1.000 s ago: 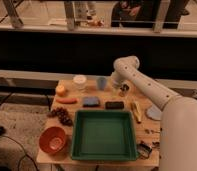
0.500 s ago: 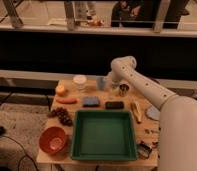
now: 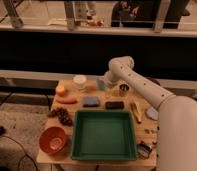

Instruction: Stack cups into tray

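The green tray (image 3: 103,134) sits at the front middle of the wooden table. The white round cup (image 3: 80,81) stands at the back left. The pale blue tumbler (image 3: 100,84) stands to its right at the back, partly hidden by my gripper (image 3: 106,86), which hangs down from the arm right against the tumbler's right side. The shiny metal cup (image 3: 123,90) stands just right of the gripper. All three cups are on the table outside the tray.
An orange-red bowl (image 3: 54,139) is at the front left. An orange fruit (image 3: 60,89), a carrot-like piece (image 3: 66,100), grapes (image 3: 62,116), a blue sponge (image 3: 91,101), a black block (image 3: 114,105), a banana (image 3: 136,111) and a purple bowl (image 3: 152,113) lie around the tray.
My arm has swung a little to the left, bringing the gripper from near the metal cup up against the pale blue tumbler. The objects have not moved.
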### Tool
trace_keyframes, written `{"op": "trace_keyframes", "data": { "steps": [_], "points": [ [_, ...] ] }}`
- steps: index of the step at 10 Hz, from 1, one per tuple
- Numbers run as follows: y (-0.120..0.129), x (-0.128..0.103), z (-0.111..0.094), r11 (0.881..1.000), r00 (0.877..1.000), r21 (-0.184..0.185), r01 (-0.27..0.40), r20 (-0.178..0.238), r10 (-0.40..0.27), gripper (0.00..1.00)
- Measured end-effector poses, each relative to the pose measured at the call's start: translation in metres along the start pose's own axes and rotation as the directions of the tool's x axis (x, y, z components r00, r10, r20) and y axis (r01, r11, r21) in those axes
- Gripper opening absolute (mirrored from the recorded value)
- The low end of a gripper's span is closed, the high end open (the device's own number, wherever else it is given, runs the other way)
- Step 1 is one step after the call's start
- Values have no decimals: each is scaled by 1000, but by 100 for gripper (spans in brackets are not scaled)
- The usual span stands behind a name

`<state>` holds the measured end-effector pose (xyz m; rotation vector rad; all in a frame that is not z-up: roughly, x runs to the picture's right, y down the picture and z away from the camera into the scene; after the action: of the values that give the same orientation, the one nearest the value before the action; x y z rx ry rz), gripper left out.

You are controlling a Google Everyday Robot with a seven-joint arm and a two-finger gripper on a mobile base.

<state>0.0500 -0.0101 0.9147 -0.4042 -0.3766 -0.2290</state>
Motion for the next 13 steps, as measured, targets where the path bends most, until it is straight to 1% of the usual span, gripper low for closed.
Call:
{"op": "trace_keyframes", "data": {
  "steps": [2, 5, 9, 13],
  "points": [
    [-3, -6, 5, 1000, 1000, 2, 15, 15, -15, 80],
    [-9, -10, 10, 1000, 999, 13, 28, 21, -28, 80],
    [-17, -1, 9, 999, 1000, 37, 18, 8, -19, 80],
    [-20, 7, 10, 999, 1000, 44, 7, -3, -7, 80]
  ]
}}
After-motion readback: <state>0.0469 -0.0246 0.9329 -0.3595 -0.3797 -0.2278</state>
